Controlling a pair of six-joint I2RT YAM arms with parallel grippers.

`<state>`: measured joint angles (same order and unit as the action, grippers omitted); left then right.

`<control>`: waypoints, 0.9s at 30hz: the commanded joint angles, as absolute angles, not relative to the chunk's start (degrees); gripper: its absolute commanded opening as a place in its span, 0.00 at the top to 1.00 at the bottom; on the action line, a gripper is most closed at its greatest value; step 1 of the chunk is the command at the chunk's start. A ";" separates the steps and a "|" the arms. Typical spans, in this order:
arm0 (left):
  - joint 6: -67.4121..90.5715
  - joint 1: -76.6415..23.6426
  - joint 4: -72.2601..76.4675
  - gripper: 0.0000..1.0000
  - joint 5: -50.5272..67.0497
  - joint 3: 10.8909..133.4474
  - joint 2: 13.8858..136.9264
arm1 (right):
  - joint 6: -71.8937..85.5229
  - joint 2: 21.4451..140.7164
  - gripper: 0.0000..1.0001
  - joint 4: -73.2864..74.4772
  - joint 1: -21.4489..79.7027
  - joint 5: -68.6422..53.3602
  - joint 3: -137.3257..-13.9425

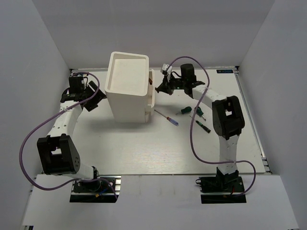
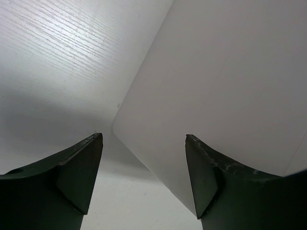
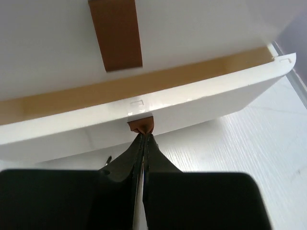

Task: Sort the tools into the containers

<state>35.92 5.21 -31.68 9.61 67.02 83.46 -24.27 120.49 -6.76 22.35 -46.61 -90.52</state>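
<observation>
The tall white box (image 1: 127, 86) stands mid-table. My left gripper (image 1: 97, 99) is open and empty at its left wall; the left wrist view shows the wall (image 2: 225, 86) just past the gripper (image 2: 144, 136). My right gripper (image 1: 155, 83) is at the box's right side, shut on a small brown pull tab (image 3: 140, 125) of a white drawer (image 3: 192, 103) that stands partly out. A blue-purple screwdriver (image 1: 168, 118), two green-handled ones (image 1: 184, 110) (image 1: 199, 113) and a dark one (image 1: 203, 126) lie on the table to the right. No pliers are in view.
A second brown tab (image 3: 115, 33) hangs on the box above the drawer. White walls enclose the table on the left, back and right. The right arm's purple cable (image 1: 194, 129) loops over the screwdrivers.
</observation>
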 commanded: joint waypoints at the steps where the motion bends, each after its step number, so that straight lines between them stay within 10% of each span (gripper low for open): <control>1: 36.47 5.63 -31.11 0.20 9.23 66.80 80.07 | -29.26 116.29 1.00 -3.08 20.04 -37.45 -87.81; 15: 37.00 5.63 -35.41 0.17 -2.27 67.49 72.96 | -28.66 108.37 0.98 -1.58 15.21 -38.84 -79.54; 17: 36.48 5.63 -37.70 0.17 -7.09 68.89 69.88 | -26.99 107.84 0.43 -0.62 15.03 -39.29 -80.50; 22: 29.82 5.02 -38.33 0.32 -11.34 70.40 63.12 | -24.70 104.94 0.18 12.28 14.68 -28.43 -85.16; 24: 26.65 4.49 -36.66 0.88 -9.07 70.40 60.83 | -22.85 103.71 0.62 16.25 13.28 -23.39 -85.52; 27: 22.16 4.48 -36.04 1.00 -2.13 68.03 59.77 | -22.75 103.18 1.00 24.50 11.69 -12.77 -87.09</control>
